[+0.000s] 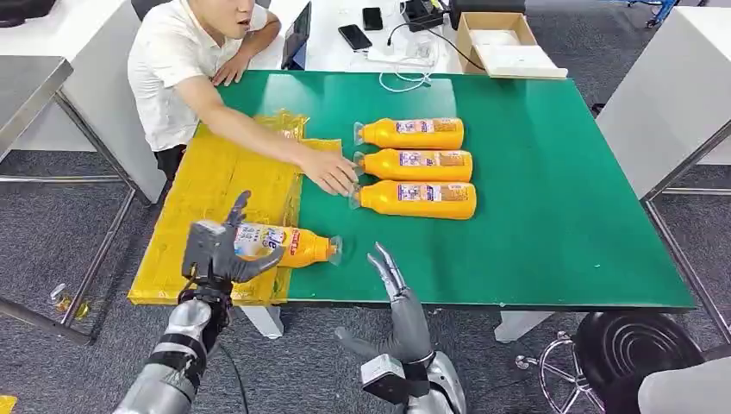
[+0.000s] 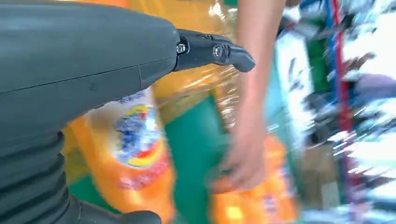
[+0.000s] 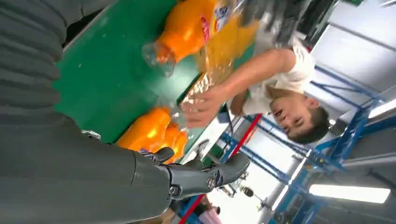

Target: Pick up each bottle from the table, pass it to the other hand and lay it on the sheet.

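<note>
Bottles are lying in two places: one orange bottle [image 1: 284,244] is lying below the left hand [image 1: 217,250], whose fingers [image 1: 259,266] are open and holding nothing, thumb side up, with the capped neck sticking out past the fingertips toward the right hand [image 1: 392,280]. It is lying on the near part of the yellow sheet [image 1: 224,185], its neck reaching out over the green tabletop [image 1: 552,216]. The right hand is holding nothing; its fingers are standing straight and spread, just beyond the bottle's cap and apart from it. That reads as the handover being done for this bottle and the laying-down being finished.

Further out from both sets of fingers, three more bottles [image 1: 415,164] are lying side by side on the tabletop, off the sheet. A person's hand [image 1: 331,172] is resting at their caps, so it is hard to say how they are being arranged.

One bottle is resting on the sheet by itself already, so most of the job looks left: three more to pick up, pass and lay.
</note>
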